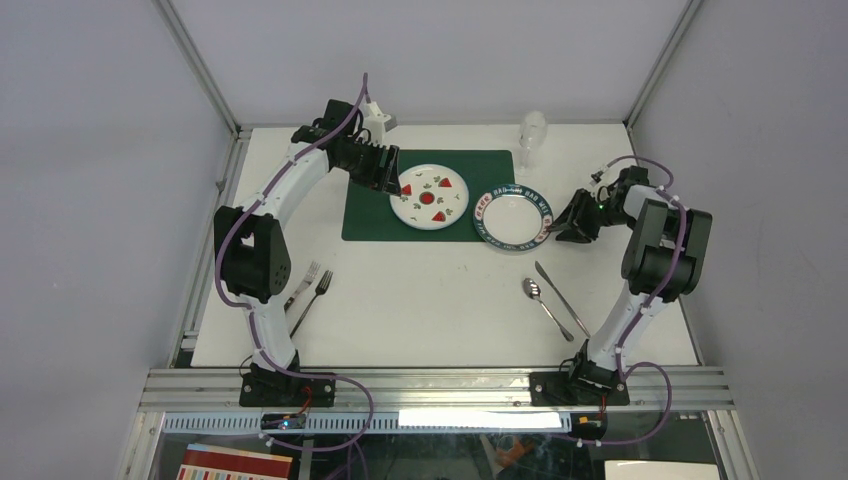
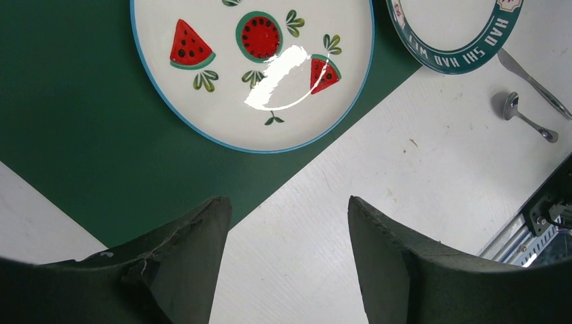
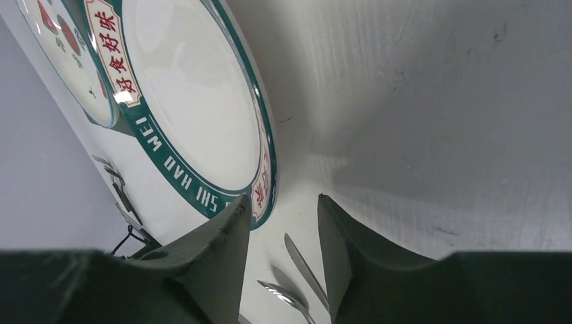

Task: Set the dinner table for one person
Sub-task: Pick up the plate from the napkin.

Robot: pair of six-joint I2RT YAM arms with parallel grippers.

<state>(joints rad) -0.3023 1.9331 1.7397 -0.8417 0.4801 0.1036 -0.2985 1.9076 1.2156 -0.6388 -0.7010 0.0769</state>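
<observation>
The white dinner table (image 1: 420, 320) carries a dark green placemat (image 1: 370, 215) with a watermelon-pattern plate (image 1: 428, 196) on it. A green-rimmed plate (image 1: 513, 218) lies at the mat's right edge. My left gripper (image 1: 390, 182) hovers over the watermelon plate's left rim, open and empty; in the left wrist view (image 2: 289, 200) it sits above the mat's edge, with the plate (image 2: 222, 101) ahead of it. My right gripper (image 1: 562, 228) is open and empty just right of the green-rimmed plate (image 3: 195, 101); in the right wrist view (image 3: 282, 199) one finger sits close to its rim.
Two forks (image 1: 310, 288) lie at the near left. A spoon (image 1: 540, 298) and a knife (image 1: 560, 298) lie at the near right. A clear glass (image 1: 533, 135) stands at the back, right of the mat. A small white object (image 1: 377, 118) sits at the back left.
</observation>
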